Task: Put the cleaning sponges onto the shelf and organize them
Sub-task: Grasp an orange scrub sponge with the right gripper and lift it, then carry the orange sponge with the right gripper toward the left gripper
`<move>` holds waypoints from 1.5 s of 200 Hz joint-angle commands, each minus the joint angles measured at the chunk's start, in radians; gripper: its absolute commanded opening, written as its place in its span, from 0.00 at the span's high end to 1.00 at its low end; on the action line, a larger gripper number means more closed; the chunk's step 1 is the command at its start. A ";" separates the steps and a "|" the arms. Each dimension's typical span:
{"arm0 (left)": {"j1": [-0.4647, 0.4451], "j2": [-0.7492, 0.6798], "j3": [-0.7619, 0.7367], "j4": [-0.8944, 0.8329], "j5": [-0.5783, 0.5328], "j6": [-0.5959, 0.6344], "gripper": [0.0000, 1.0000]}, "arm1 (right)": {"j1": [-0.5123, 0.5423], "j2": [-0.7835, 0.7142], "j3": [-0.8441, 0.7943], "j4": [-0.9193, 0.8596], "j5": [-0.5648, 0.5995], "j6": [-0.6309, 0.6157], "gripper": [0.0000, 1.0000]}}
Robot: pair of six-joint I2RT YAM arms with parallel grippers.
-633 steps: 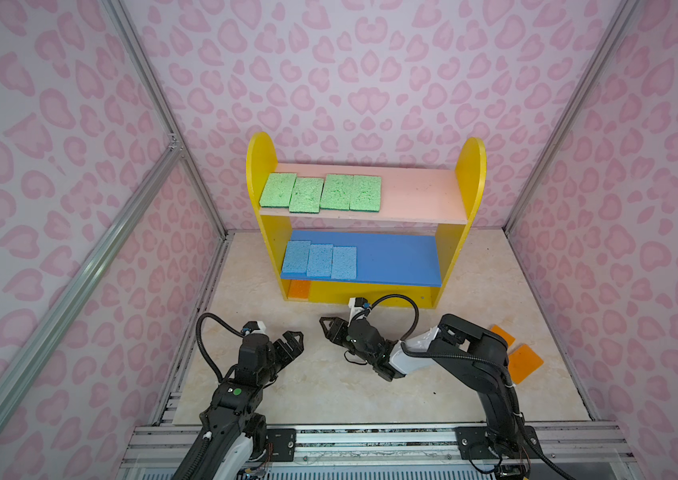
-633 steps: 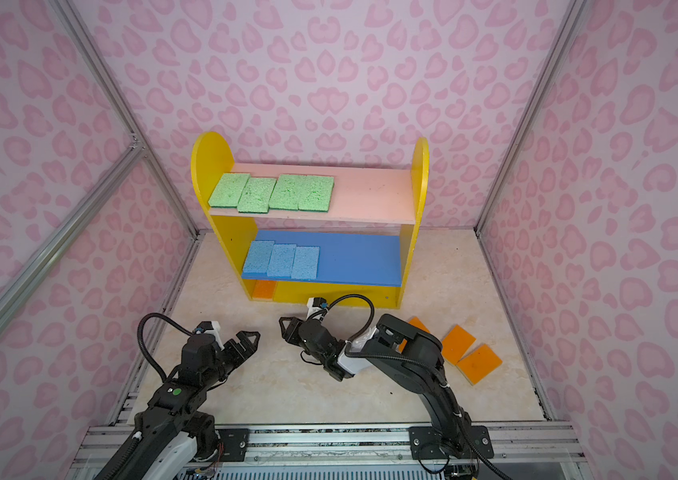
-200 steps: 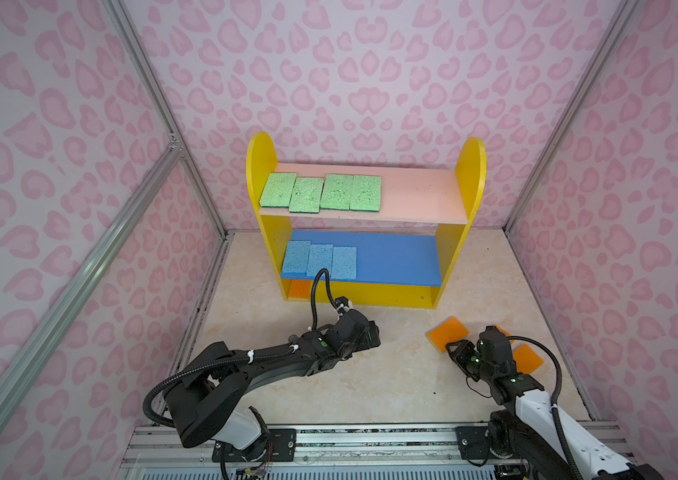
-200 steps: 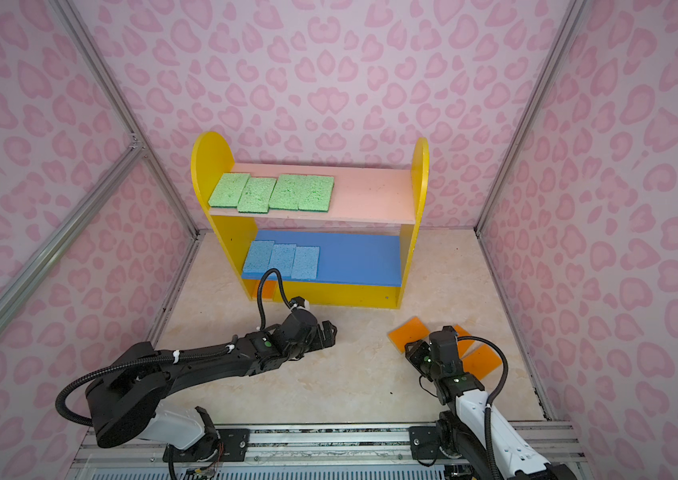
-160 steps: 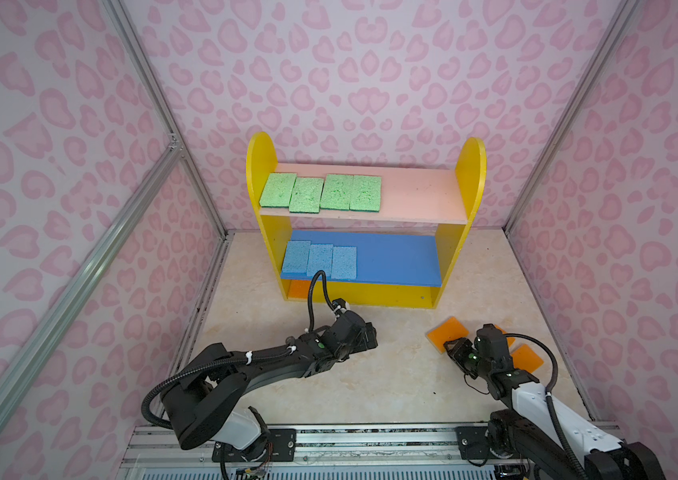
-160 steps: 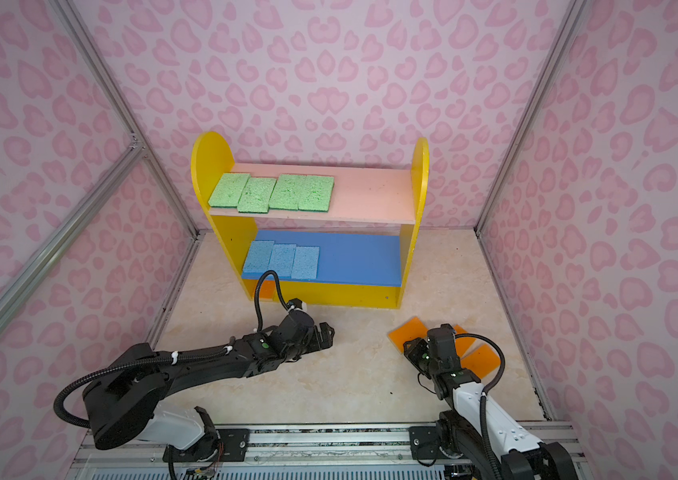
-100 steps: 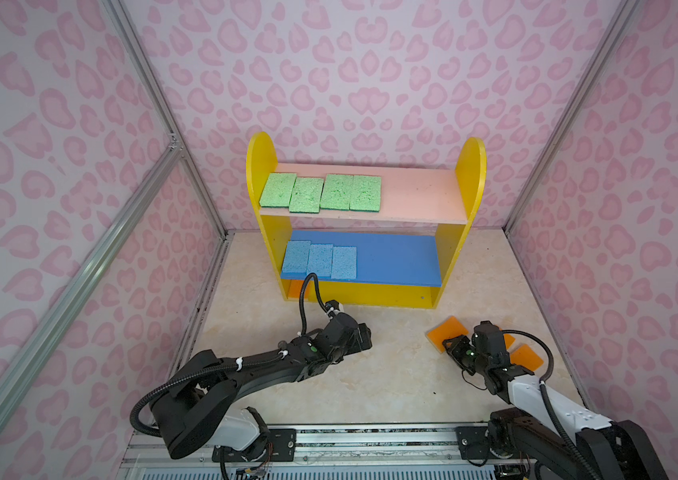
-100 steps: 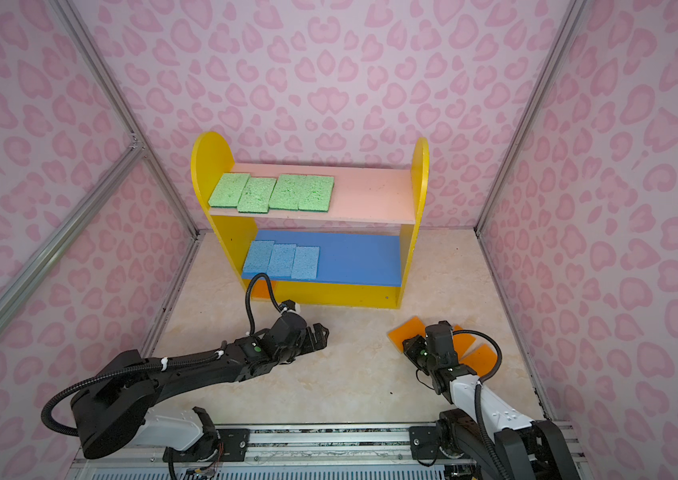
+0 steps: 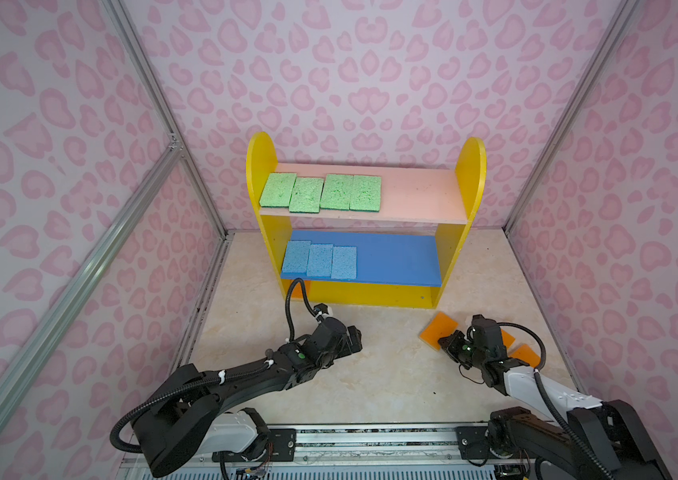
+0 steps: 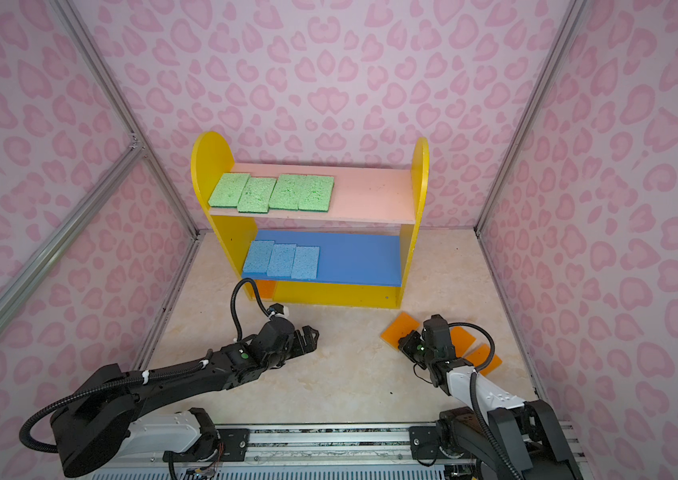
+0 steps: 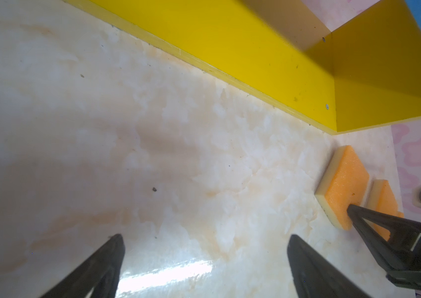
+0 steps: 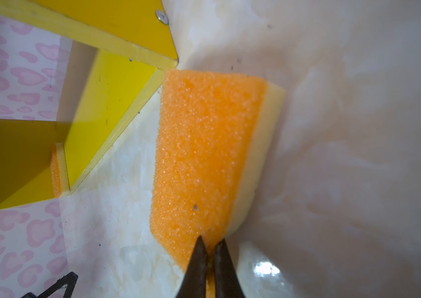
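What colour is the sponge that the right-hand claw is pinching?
The sponge is orange with a pale cream layer; best seen in the right wrist view.

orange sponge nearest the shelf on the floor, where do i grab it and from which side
Pinch the orange sponge by the corner facing the robot, across the thickness, orange face to pale backing, coming in low from the robot's side. It is a thin, wide slab. The right gripper is shut on just that corner.
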 commanded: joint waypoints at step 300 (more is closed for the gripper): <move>0.404 -0.434 -0.364 0.213 0.430 0.035 0.26 | 0.666 0.403 0.393 0.232 -0.118 -0.077 1.00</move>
